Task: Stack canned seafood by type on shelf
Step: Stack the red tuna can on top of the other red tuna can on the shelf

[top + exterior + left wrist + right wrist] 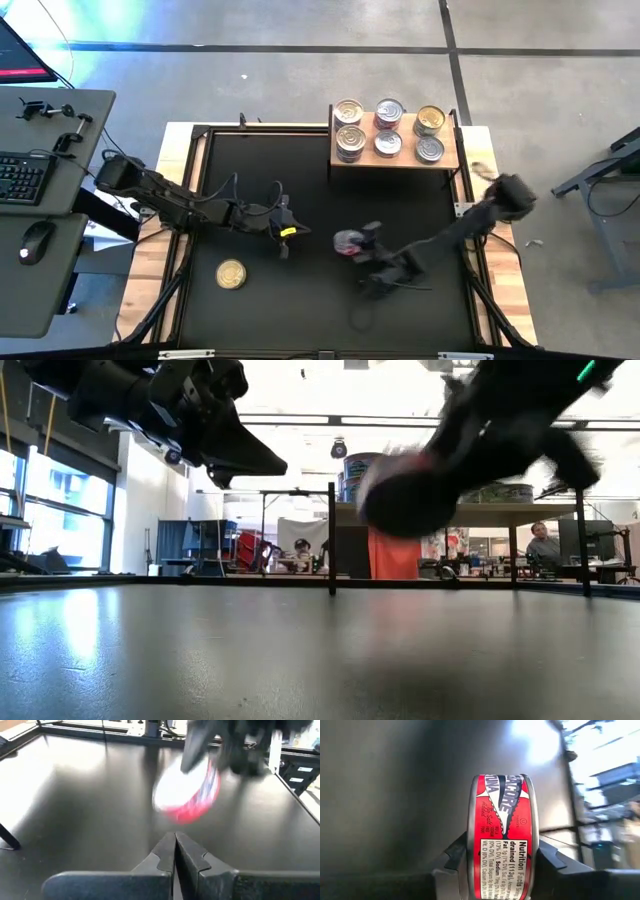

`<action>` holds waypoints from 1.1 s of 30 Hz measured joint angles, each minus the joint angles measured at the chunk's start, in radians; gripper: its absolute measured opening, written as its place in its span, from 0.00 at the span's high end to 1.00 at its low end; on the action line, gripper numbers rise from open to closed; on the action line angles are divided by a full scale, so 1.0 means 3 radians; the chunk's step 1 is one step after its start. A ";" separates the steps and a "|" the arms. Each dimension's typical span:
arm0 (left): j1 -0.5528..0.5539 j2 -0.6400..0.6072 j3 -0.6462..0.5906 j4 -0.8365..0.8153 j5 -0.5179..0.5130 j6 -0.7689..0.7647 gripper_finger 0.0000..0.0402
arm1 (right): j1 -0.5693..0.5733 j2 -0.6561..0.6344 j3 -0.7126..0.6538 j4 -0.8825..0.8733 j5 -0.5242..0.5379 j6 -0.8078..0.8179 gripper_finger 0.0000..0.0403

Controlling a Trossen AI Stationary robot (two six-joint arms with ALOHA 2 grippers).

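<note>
Red-labelled tin (502, 837) sits clamped in the right gripper (501, 865), apparently above the table (300, 310); the left gripper (174, 851) is closed together.

A keyboard (22, 177) and mouse (37, 241) sit on the grey side desk (60, 300).

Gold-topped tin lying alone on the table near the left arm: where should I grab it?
The gold-topped tin lies flat, lid up, nothing beside it. Come straight down from above and pinch across its round side wall, probably with the left gripper, which is nearest.
</note>
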 joint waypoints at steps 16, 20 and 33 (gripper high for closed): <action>-0.0101 0.0266 -0.0039 0.0268 -0.0273 0.0114 1.00 | -0.1490 -0.1643 0.0001 -0.1536 0.0952 -0.0126 0.71; -0.0101 0.0281 -0.0039 0.0282 -0.0274 0.0117 1.00 | -0.2034 -0.1591 0.0001 -0.1163 0.0380 -0.1031 0.71; -0.0111 0.0280 -0.0036 0.0320 -0.0274 0.0118 1.00 | -0.2368 -0.1421 0.0000 -0.0967 0.0243 -0.1657 0.51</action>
